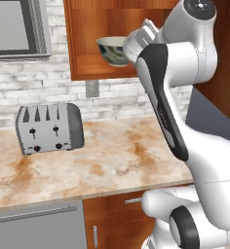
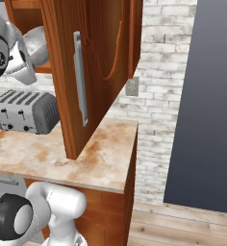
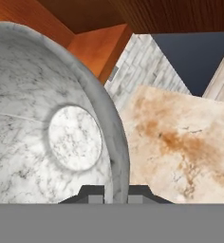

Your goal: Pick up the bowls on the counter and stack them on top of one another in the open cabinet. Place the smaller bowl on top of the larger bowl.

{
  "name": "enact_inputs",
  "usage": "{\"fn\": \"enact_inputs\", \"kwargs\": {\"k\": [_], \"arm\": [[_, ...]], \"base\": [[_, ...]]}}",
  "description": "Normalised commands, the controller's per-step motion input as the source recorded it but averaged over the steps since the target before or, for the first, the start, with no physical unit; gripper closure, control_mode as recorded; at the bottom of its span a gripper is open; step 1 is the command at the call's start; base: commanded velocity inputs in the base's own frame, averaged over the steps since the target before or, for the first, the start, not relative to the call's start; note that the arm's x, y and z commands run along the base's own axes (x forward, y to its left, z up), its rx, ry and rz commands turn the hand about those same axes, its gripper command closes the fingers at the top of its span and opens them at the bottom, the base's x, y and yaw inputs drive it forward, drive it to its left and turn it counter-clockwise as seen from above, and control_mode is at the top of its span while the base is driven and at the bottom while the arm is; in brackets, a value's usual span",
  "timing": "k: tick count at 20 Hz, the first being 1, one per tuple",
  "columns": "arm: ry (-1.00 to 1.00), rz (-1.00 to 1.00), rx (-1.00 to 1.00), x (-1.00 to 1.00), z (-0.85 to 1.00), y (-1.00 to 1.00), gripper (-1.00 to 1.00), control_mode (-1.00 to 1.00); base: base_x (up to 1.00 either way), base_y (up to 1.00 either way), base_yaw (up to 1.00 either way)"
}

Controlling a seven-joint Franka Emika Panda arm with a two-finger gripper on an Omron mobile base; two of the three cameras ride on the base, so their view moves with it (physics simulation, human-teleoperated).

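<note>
Large bowl: a wide bowl, cream outside with dark blue-green blotches, sits upright on the shelf of the open cabinet. The left base view shows its left half; the arm's wrist covers its right side.

Small bowl: a plain whitish-grey bowl with faint marble veining and a round flat bottom. The hand view looks into its inside from close up, with its rim running down between the two dark fingertips at the bottom edge. In the right base view a pale grey curve of it shows by the robot's wrist, up at shelf height.

Gripper: closed tight on the small bowl's rim, one finger inside the wall and one outside. The bowl hangs in the air, high above the counter.

Cabinet: reddish-brown glossy wood on the wall above the counter. Its door, with a long metal handle, stands swung open toward the right base camera.

Counter: a beige marble-look slab with rust-brown veins. In the hand view it lies far below the held bowl, on the right.

Toaster: a silver four-slot toaster stands on the counter toward the left, well apart from the cabinet.

Wall: whitish brick behind the counter, with a grey outlet plate just under the cabinet.
</note>
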Motion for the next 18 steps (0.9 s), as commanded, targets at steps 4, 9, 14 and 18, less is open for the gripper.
{"fn": "enact_inputs", "kwargs": {"k": [4, 9, 14, 18], "arm": [[0.01, 0.00, 0.00, 0.29, 0.00, 0.00, 1.00, -1.00], [0.01, 0.00, 0.00, 0.33, 0.00, 0.00, 1.00, -1.00], [0.00, 0.00, 0.00, 0.30, 0.08, 0.00, 1.00, -1.00], [0.00, 0.00, 0.00, 0.31, 0.05, -0.01, 1.00, -1.00]], "base": [[0.00, 0.00, 0.00], [0.00, 0.00, 0.00], [0.00, 0.00, 0.00], [0.00, 0.00, 0.00]]}}
